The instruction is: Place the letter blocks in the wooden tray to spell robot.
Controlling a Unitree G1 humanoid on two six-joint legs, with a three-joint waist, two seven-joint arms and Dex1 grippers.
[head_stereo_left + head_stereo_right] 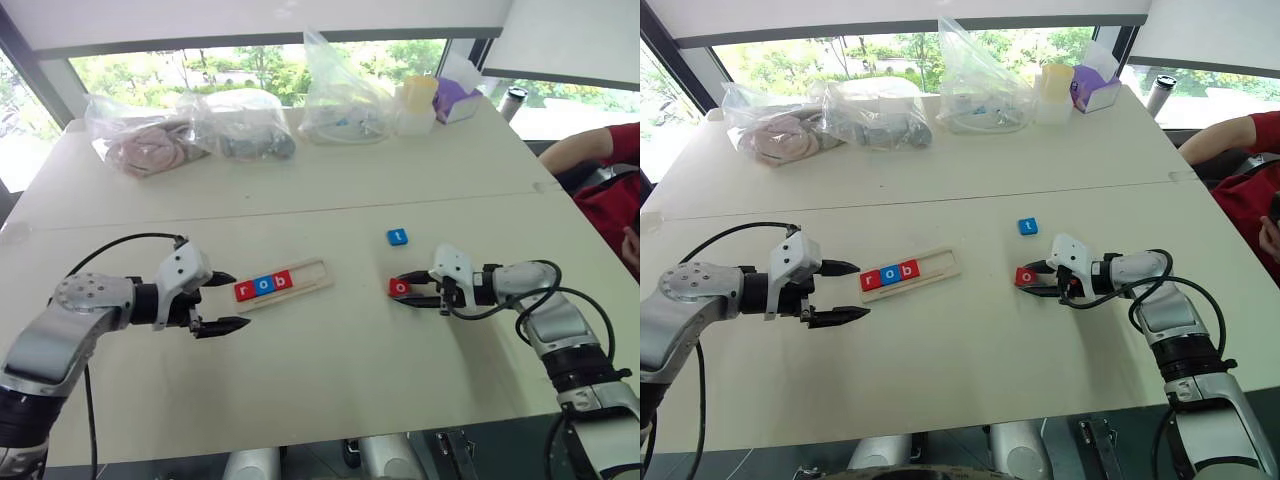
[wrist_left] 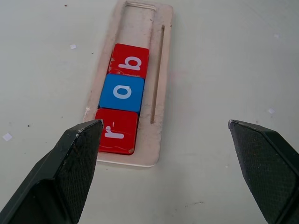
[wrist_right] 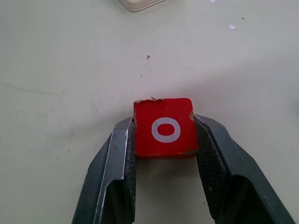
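**tilefan:** Three blocks are already in the wooden tray (image 1: 310, 277) — red r (image 1: 245, 291), blue o (image 1: 263, 286), red b (image 1: 282, 279) — filling its end nearest the left gripper (image 1: 222, 301). That gripper sits just off the tray's r end with its fingers spread wide, nothing in them. The two slots at the far end are bare.

**gripnerd:** And the other two letters?

**tilefan:** Red o block (image 3: 164, 127) lies flat on the table (image 1: 330, 370), well apart from the tray at about 3 o'clock. Blue t (image 1: 397, 237) is at roughly 12 o'clock from the red o, near but not touching. The right gripper (image 3: 164, 140) is clamped on the red o — in the wrist view one finger presses each of two opposite side edges, letter face up.

**gripnerd:** Is it off the table yet?

**tilefan:** Can't tell from these.

**gripnerd:** How do you reckon it handles?

**tilefan:** My guess: light, stiff, thin, with a glossy top. Slippery if pinched on the face, so opposite edges are the right hold. The corners look a bit chipped, but it seems sturdy enough. The thin edge gives the pads little to bite, so it could pivot if the squeeze is off-centre.
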